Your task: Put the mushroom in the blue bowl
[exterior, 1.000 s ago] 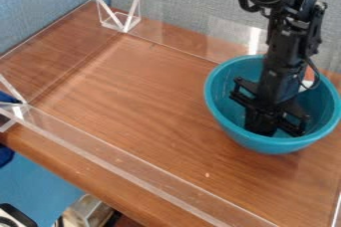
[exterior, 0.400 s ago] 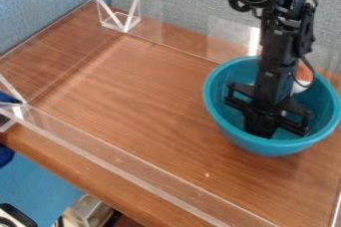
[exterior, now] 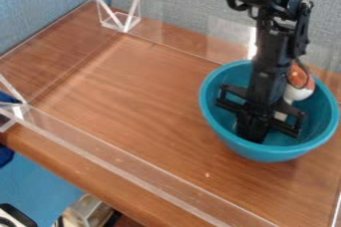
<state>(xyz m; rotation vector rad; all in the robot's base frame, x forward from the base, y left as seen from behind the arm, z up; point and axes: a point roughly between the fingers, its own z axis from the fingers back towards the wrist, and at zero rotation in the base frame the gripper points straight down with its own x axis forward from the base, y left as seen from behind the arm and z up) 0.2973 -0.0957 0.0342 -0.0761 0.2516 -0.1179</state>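
One broad wooden table (exterior: 134, 112) is being taken as the ground of the scene, and the blue bowl (exterior: 217, 121) is being carried near its right side as seen by the camera. Over the bowl the dark robot arm (exterior: 276, 42) is being held roughly upright, its lower part being enclosed by the bowl's wall. Low in the bowl, the end effector (exterior: 253, 129) is being presented with its fingers apparently together; no grip on the mushroom is being shown, though the fingertips themselves are being partly lost in dark shapes and shadow. Smallest of all, the mushroom (exterior: 300, 89) is being seen toward the far right of the bowl, beside the arm and partly covered by it, above and to the right of the fingers in the view. Its orange cap is being shown uppermost and its pale stem lower, so its long axis is being read as rather steep, though the exact lean cannot be told. It is apparently being contained by the bowl, near the far wall; whether that wall is being touched cannot be made out. The placing is therefore being judged as essentially achieved, and the next move is being reckoned as an opening of the fingers while still low in the bowl, with the arm being kept away from that right-hand side, lest the mushroom be knocked or dragged over the rim.
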